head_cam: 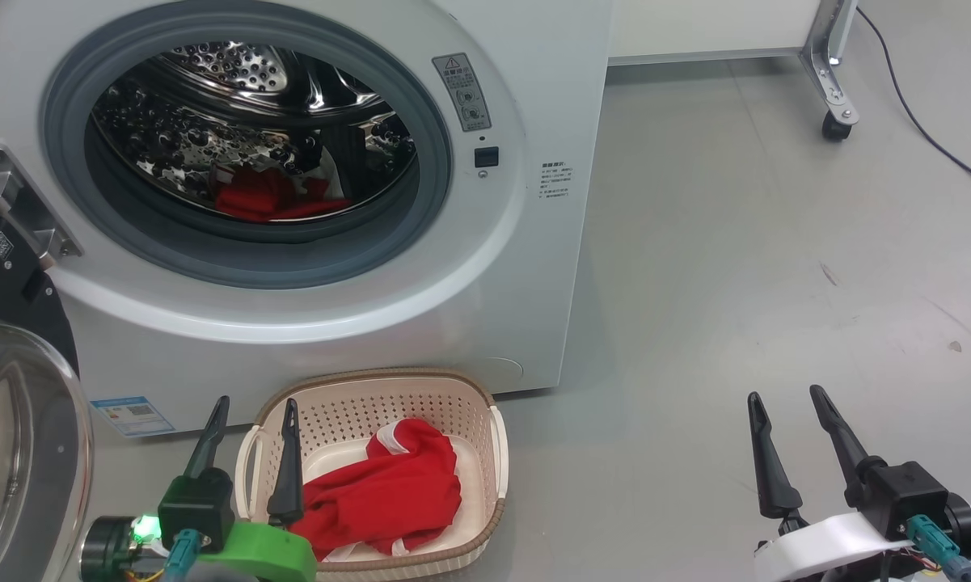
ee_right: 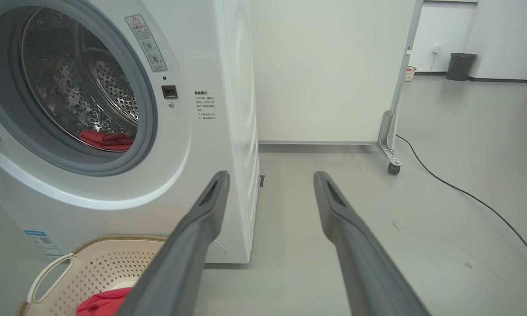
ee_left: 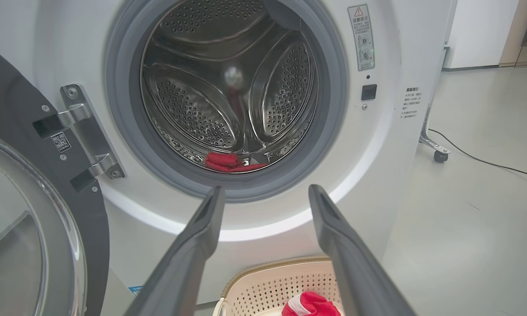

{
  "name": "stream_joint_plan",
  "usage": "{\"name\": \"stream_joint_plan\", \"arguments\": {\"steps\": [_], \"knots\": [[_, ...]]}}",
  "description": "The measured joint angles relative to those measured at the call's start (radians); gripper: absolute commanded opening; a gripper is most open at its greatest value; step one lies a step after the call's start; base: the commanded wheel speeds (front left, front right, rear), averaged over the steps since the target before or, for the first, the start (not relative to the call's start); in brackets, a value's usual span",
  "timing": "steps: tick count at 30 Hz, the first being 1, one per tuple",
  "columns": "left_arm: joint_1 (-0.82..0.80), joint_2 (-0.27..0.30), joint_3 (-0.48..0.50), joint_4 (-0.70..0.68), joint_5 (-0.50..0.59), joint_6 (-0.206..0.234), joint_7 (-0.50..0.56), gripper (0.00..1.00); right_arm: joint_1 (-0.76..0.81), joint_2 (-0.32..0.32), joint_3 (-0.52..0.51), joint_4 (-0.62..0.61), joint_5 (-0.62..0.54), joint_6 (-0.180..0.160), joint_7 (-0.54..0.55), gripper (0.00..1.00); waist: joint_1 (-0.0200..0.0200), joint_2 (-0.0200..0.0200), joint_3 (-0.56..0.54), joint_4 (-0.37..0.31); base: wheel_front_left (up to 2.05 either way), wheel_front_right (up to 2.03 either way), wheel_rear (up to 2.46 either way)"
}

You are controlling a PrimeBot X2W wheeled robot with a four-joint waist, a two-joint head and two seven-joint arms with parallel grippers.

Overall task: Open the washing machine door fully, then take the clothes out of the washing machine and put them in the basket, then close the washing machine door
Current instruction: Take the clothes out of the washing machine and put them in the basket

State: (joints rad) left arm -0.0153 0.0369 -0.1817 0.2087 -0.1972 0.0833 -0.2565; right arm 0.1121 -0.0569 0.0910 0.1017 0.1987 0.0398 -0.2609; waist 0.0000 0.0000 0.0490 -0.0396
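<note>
- Now both your left gripper (head_cam: 257, 402), lower left, and right gripper (head_cam: 785, 394), lower right, are spread, empty.
- Clothes (head_cam: 267, 198) lie inside the washing machine (head_cam: 517, 283), upper left, above your nearer left gripper.

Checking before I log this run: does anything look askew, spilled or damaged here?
Nothing stands out. The washing machine door hangs open, one red garment lies inside the basket, and another sits low in the drum; nothing looks spilled or damaged.

Bright, soft light all over. The washing machine (head_cam: 331, 323) drum (head_cam: 210, 137) glints with glare. Wrist views curve at the edges.
</note>
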Motion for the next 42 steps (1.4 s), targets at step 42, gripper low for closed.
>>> {"name": "stream_joint_plan", "arguments": {"steps": [42], "knots": [[-0.413,0.023,-0.007,0.163,-0.084,-0.037,0.284,1.0,-0.075,0.0,0.045,-0.095,0.015,0.012,0.026,1.0,0.0,0.0,0.272,-0.077,0.0,0.0,0.0]]}}
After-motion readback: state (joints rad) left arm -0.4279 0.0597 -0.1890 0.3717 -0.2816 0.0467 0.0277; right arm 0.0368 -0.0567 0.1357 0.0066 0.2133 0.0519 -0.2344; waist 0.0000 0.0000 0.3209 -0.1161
